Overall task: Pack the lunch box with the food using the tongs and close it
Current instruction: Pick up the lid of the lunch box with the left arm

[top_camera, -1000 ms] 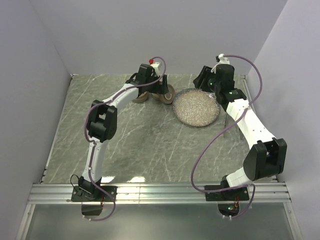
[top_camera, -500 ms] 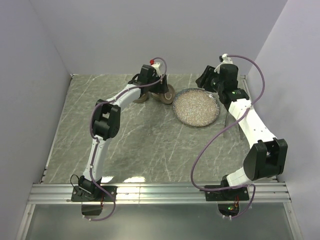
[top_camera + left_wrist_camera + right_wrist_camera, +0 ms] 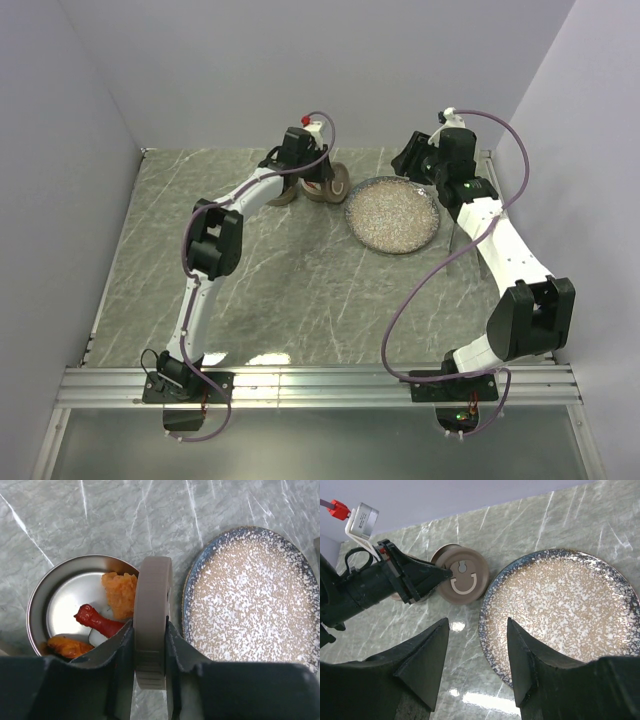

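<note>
The lunch box is a round steel tin with orange and red food pieces inside. Its round taupe lid stands on edge between tin and plate. My left gripper is shut on the lid's rim, one finger on each face. From the right wrist the lid shows its face, with the left gripper's fingertips on it. My right gripper hangs open above the plate, holding nothing. A slim grey thing that may be the tongs lies right of the plate, partly under the right arm.
The speckled grey plate lies bare just right of the lid, nearly touching it. The back wall runs close behind the tin and both grippers. The right wall stands close beside the right arm.
The left gripper's jaws have come together on the lid's rim and the lid now stands more upright. The right arm has barely shifted.
</note>
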`<state>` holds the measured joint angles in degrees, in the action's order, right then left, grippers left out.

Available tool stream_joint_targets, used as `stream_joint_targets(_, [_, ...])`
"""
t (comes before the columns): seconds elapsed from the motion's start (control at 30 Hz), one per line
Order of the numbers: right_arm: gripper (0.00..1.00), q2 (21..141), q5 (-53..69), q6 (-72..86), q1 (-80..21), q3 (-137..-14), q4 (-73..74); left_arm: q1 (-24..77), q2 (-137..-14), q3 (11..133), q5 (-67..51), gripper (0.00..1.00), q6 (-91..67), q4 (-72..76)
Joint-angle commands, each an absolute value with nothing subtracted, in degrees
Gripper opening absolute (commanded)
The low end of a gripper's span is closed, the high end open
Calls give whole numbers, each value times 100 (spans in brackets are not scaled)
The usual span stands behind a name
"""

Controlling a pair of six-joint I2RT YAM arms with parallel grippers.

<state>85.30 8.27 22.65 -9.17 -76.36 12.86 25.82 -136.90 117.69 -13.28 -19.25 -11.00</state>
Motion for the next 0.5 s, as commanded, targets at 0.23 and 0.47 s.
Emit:
stream_joint_targets(0.23, [57,8490,870,1969,-905,-7717,1099,2523,-13413,11892,-1292,4,-2267,-1028])
stream_joint_targets(0.47, [57,8815,1055,1382,-1194,-8015,1204,2119,-12929,11777,-1582,2,-3356,-1185])
